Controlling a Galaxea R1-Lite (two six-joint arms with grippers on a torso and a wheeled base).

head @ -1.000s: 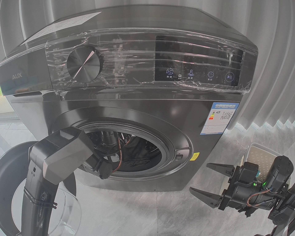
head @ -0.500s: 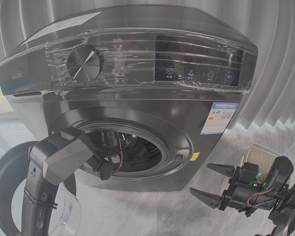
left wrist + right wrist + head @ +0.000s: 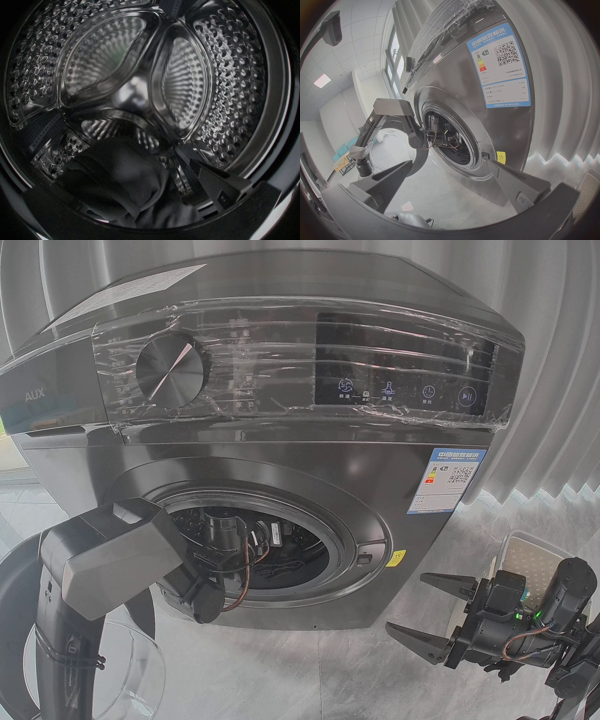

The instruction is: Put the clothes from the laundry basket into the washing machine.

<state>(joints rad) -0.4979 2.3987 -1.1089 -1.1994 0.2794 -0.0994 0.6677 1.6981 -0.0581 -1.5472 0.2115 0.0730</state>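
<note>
The grey washing machine [image 3: 300, 446] stands with its round drum opening [image 3: 262, 546] uncovered. My left arm reaches through that opening, wrist [image 3: 225, 530] just inside the rim. Inside the drum, the left gripper [image 3: 148, 162] is open: one finger [image 3: 215, 184] shows and a dark garment [image 3: 115, 175] covers the other side. The garment lies loose on the drum floor near the rim. My right gripper [image 3: 405, 602] hangs open and empty above the floor, right of the machine, next to the white laundry basket [image 3: 531, 559].
The machine's door [image 3: 125, 665] is swung open at the lower left, behind my left arm. Grey tiled floor [image 3: 300, 671] lies in front of the machine. Pleated curtains [image 3: 562, 365] hang behind and to the right.
My left arm has drawn back and down out of the drum a little. More of the left gripper's body, with its white label, now shows in the opening. The right arm has not moved.
</note>
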